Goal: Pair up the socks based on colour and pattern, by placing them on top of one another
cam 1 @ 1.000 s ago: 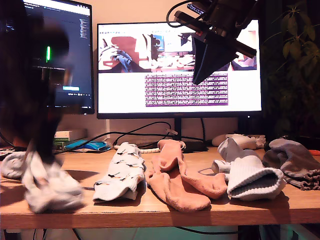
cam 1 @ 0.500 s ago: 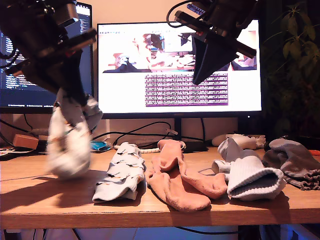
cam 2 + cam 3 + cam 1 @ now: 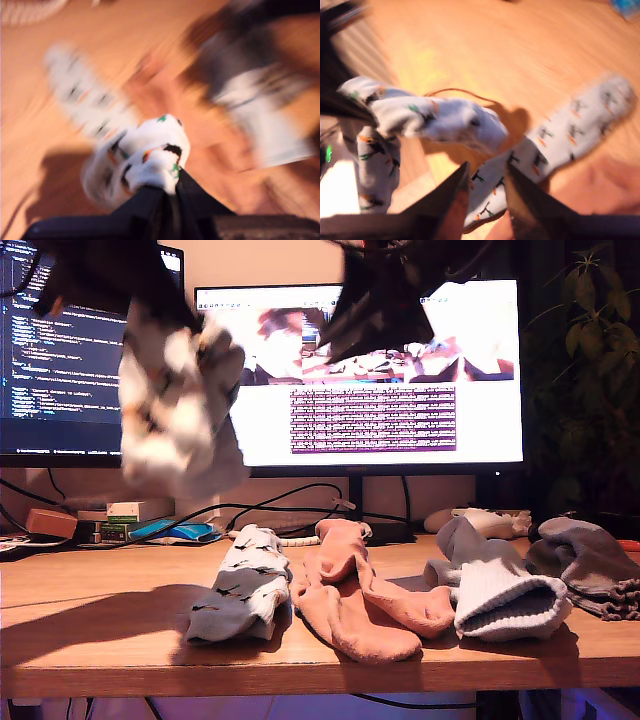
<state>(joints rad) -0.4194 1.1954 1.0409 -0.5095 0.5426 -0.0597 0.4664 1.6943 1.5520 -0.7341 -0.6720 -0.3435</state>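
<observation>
While aloft, printed sock (image 3: 175, 410), seemingly clamped.

Dim, warm. Glare from monitor (image 3: 380, 370) at 12 o'clock; long shadows across desk (image 3: 90, 610); heavy motion blur in both wrist views.

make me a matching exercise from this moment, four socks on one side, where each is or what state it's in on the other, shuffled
Things:
1. printed sock in my first gripper
2. printed sock on the desk
3. salmon-pink socks
4. ribbed white sock

Places or states:
A. lying between the printed sock and the ribbed white sock in the exterior view
B. hanging in the air above the desk
C. lying flat, nearest the exterior view's left of the socks on the desk
D. lying beside the grey sock

Pairs: 1-B, 2-C, 3-A, 4-D
</observation>
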